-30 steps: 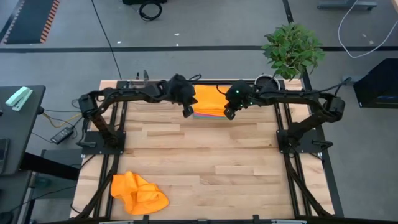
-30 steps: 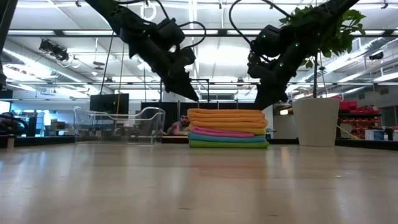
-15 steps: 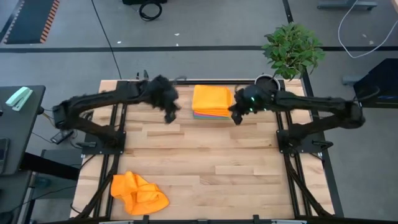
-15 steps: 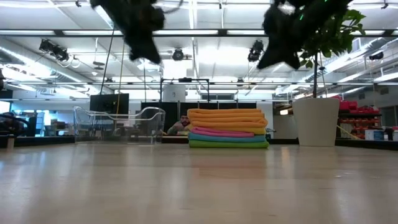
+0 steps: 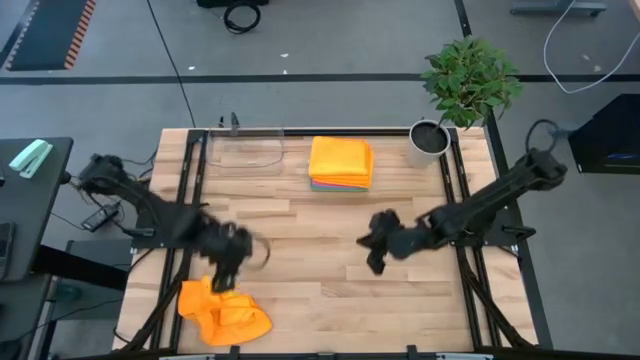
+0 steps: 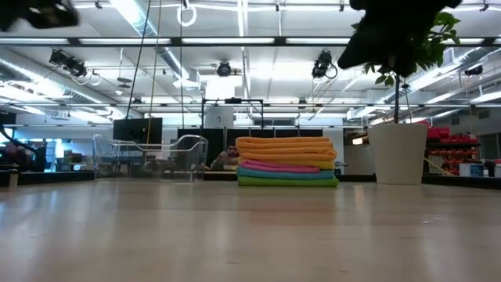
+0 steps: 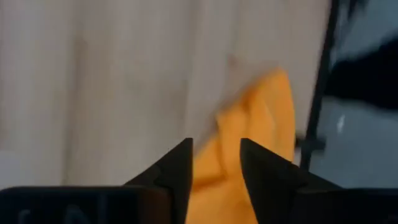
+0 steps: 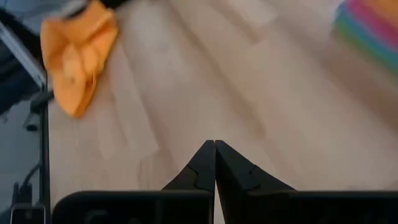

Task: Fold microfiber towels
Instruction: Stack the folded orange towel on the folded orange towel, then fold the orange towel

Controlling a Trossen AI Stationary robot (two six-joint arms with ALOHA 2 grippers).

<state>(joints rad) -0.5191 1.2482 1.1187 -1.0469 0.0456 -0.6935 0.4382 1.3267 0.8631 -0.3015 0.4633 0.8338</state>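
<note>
Left pincer (image 5: pixel 228 268) is hovering right over the crumpled orange towel (image 5: pixel 222 311) at the near left corner of the desk (image 5: pixel 330 240); in its wrist view the two fingers (image 7: pixel 177 167) are standing partly apart with the orange cloth showing in the gap beyond them, nothing gripped yet. Right pincer (image 5: pixel 376 250) is hanging over bare wood near the middle of the desk, tips pressed together, holding nothing. Folded stack of microfiber towels (image 5: pixel 341 163) is sitting at the far edge, between the clear plastic tray (image 5: pixel 245 152) and the potted plant (image 5: pixel 466 85); low view is showing orange layers on top, then yellow, pink, blue, green at the bottom. Judging progress: most towels are looking done and stacked, the one loose orange towel is looking like the last one left. It is needing to be picked up, spread flat, folded, then placed on the stack. Left arm is likely setting up for that grab.
</note>
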